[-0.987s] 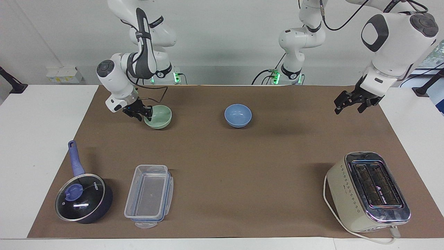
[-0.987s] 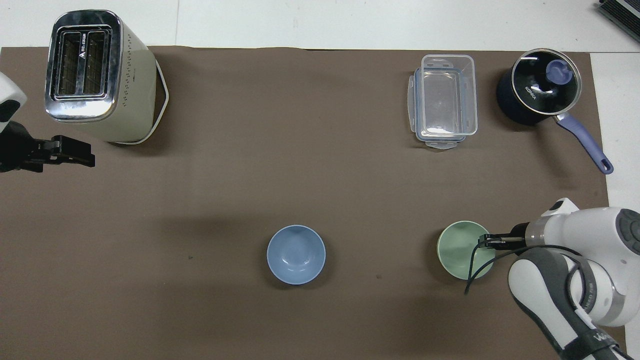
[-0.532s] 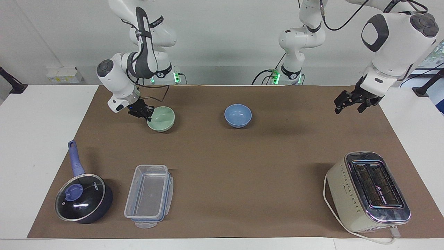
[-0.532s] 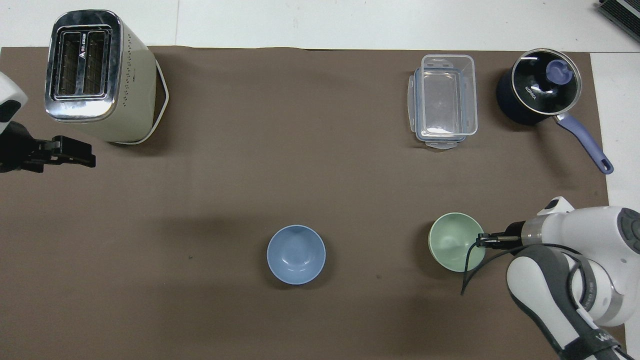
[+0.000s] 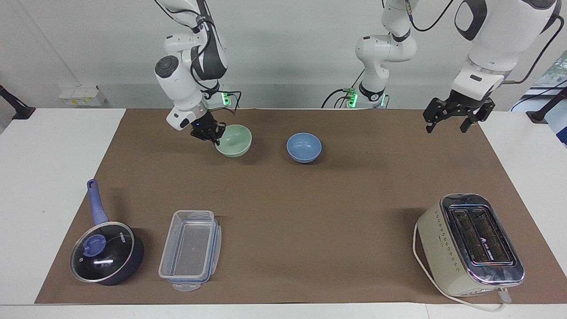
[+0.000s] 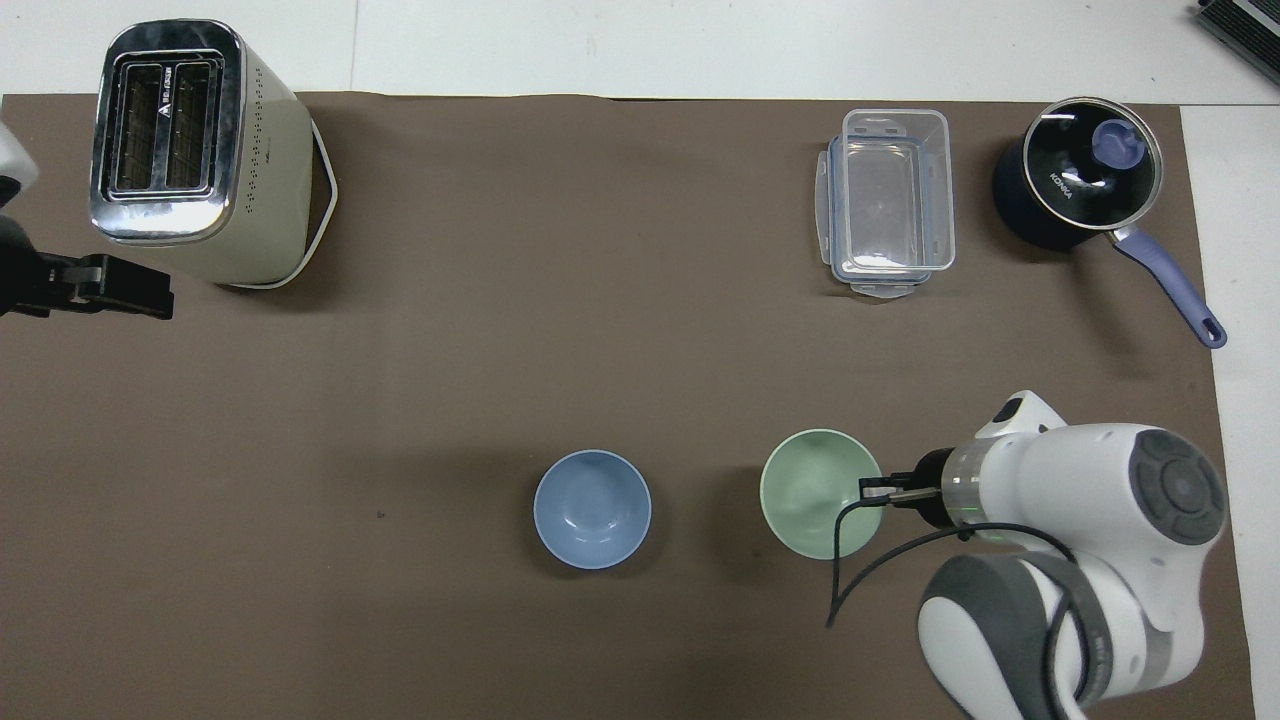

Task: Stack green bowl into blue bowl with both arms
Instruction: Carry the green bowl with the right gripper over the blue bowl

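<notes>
Right claw (image 5: 215, 134): pinched on the rim of the green bowl (image 5: 234, 140), on the side of the bowl toward the right arm's end of the tabletop (image 5: 26, 186). In the facing view the bowl hangs clear of the brown mat (image 5: 283, 212), tilted slightly, with its shadow on the mat below it. In the overhead view the right claw (image 6: 878, 490) grips the bowl's rim edge-on, and a black cable loops from the wrist over the green bowl (image 6: 815, 490).

Blue bowl (image 5: 304, 147): upright on the mat, just beside the held green bowl, toward the left arm's end from the right claw. The two bowls are apart, not touching. In the overhead view the blue bowl (image 6: 592, 508) sits level with the green one.

Left claw (image 5: 452, 118): spread wide and holding nothing, raised over the edge of the mat at the left arm's end of the tabletop, well apart from both bowls. This arm waits. In the overhead view the left claw (image 6: 130, 298) shows just beside the toaster (image 6: 200, 150).

Other items, all well apart from the right claw: a clear lidded container (image 5: 190, 250) and a dark-blue saucepan (image 5: 106, 252) with a glass lid, side by side.
</notes>
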Controlling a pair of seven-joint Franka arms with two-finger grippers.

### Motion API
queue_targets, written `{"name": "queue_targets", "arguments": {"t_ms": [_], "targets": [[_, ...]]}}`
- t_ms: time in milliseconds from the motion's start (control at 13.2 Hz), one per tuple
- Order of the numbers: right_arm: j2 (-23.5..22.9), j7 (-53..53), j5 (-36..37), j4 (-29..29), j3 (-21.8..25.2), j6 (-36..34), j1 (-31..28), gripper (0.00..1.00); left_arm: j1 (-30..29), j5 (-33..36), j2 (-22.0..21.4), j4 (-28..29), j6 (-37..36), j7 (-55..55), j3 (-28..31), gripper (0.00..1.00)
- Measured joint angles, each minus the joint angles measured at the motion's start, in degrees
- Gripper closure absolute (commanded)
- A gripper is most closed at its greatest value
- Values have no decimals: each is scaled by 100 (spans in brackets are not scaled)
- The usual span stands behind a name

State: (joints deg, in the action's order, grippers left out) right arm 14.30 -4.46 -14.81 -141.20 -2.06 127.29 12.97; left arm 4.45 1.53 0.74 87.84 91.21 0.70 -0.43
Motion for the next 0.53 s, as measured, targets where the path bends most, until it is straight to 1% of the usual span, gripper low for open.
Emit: {"name": "queue_targets", "arguments": {"t_ms": [228, 380, 532], "targets": [[17, -853, -2, 85, -63, 247, 874, 100, 1, 0, 3, -36, -101, -11, 27, 0], [8, -1212, -3, 134, -109, 407, 1263, 100, -18, -21, 0, -4, -125, -7, 63, 0], [-67, -1495, -3, 184, -112, 540, 1516, 100, -64, -153, -3, 32, -125, 4, 95, 0]]}}
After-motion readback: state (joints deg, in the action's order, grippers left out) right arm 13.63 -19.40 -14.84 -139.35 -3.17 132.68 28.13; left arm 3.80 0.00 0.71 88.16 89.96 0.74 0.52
